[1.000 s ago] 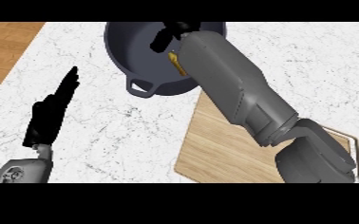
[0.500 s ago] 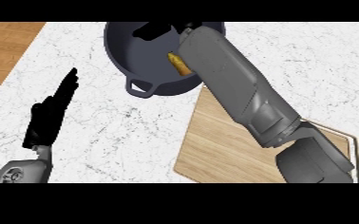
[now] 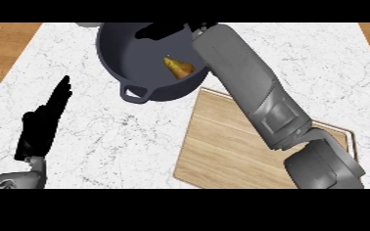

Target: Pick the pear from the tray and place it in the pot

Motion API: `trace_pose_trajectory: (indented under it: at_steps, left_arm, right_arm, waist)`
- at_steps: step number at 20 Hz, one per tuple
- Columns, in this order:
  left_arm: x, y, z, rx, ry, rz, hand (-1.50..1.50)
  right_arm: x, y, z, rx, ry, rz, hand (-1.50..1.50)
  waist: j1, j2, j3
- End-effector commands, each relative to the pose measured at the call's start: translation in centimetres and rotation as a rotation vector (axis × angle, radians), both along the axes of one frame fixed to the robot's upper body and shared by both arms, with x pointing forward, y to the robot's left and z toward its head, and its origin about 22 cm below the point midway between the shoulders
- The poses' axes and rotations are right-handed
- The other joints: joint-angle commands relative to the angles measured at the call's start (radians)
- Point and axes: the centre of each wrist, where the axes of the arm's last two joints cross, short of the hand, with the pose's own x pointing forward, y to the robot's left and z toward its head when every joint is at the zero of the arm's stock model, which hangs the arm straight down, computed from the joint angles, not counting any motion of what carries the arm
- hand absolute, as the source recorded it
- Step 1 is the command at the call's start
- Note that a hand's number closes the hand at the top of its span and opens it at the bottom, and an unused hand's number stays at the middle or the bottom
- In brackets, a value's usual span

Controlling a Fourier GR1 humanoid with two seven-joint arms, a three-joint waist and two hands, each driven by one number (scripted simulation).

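The pear (image 3: 178,67) lies inside the pot (image 3: 133,54), on the floor toward its 3 o'clock wall and touching no hand; judged from this, the placing part of the task is done. The pot stands on the counter (image 3: 108,137) at 11 o'clock in the head view, one loop handle (image 3: 136,93) pointing to 6 o'clock. The right hand (image 3: 168,29) hangs over the pot's far rim at 12 o'clock, its fingers (image 3: 153,30) stretched out toward 9 o'clock and holding nothing; the right forearm (image 3: 245,88) slants across the tray (image 3: 224,147), probably because that is the straight line from the shoulder to the pot. The wooden tray sits at 5 o'clock, just beside the pot, and carries nothing visible. The left hand (image 3: 42,125) rests at 8 o'clock, fingers straight and upward, well apart from the work.
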Motion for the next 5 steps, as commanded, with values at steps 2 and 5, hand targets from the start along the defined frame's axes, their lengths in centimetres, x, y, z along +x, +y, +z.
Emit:
trace_pose_trajectory:
  at_steps: [2,5]
  left_arm:
    - [-1.1,0.6,-0.6,0.002,0.016,0.042,0.00]
    - [-2.3,1.3,-0.4,0.006,0.024,0.057,0.00]
  right_arm:
    - [0.2,-2.3,-3.8,0.071,0.032,0.068,-1.50]
    - [1.2,-6.0,-4.0,0.109,0.026,0.066,-1.50]
  waist:
    - [-0.045,-0.013,0.001]
    - [-0.053,-0.017,0.001]
